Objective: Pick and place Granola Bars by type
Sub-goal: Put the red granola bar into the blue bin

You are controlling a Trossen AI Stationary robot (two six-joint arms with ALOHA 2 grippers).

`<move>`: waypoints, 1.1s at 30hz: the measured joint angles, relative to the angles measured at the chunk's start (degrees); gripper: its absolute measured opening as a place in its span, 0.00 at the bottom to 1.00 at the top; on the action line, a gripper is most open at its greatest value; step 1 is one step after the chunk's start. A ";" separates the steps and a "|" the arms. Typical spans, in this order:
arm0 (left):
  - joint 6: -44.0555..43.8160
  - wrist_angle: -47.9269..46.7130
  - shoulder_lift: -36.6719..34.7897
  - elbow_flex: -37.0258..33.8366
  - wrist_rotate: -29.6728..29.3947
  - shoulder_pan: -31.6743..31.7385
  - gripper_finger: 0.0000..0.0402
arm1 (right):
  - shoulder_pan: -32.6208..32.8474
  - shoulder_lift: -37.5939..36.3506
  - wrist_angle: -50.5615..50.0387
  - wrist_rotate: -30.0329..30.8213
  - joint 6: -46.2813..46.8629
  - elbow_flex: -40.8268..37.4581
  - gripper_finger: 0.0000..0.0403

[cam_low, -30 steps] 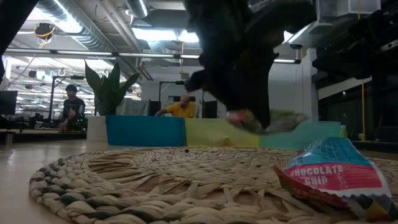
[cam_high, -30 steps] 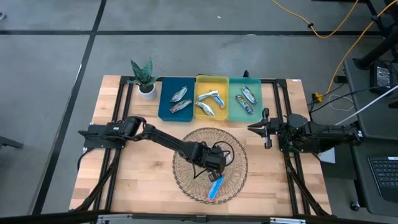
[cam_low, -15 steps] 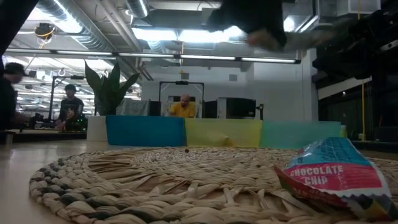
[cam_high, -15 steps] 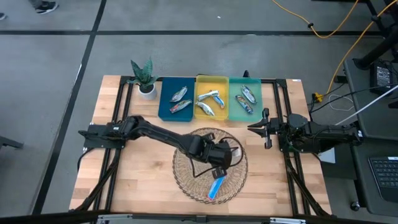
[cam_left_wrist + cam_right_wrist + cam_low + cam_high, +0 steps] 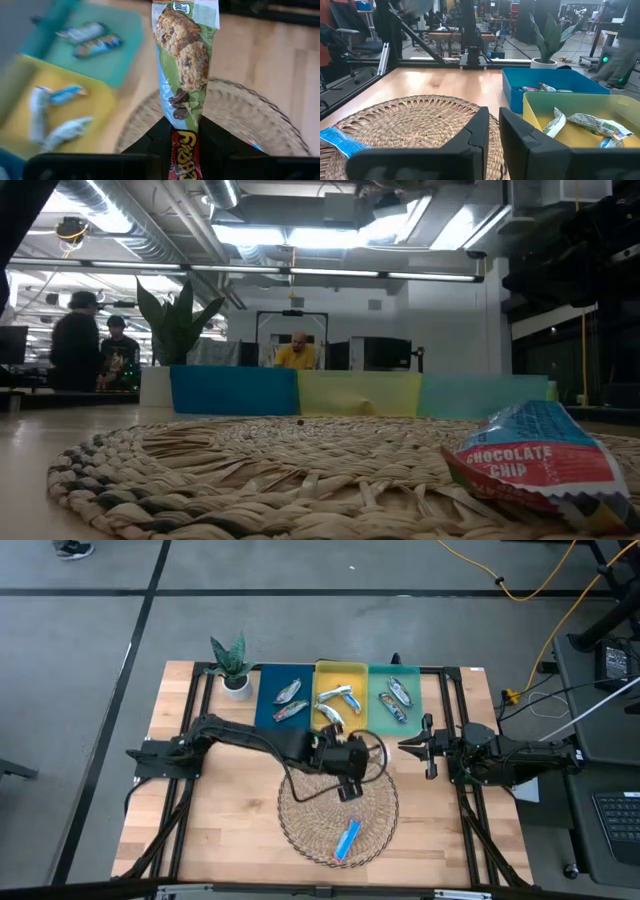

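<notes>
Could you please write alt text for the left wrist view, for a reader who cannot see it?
The left end effector grips a green-wrapped granola bar above a round wicker mat. Beyond lie a yellow tray and green tray, each holding bars.
</notes>
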 joint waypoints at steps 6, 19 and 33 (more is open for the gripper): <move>4.32 -1.34 -5.43 0.00 -2.92 2.19 0.16 | 0.02 -0.01 0.00 0.00 0.00 0.00 0.12; 11.26 -7.80 -12.09 0.02 -3.69 10.76 0.16 | 0.02 -0.01 0.00 -0.01 -0.02 0.00 0.12; 24.53 -13.34 -13.34 -0.02 4.91 25.11 0.16 | 0.02 0.01 0.00 0.00 0.00 0.00 0.12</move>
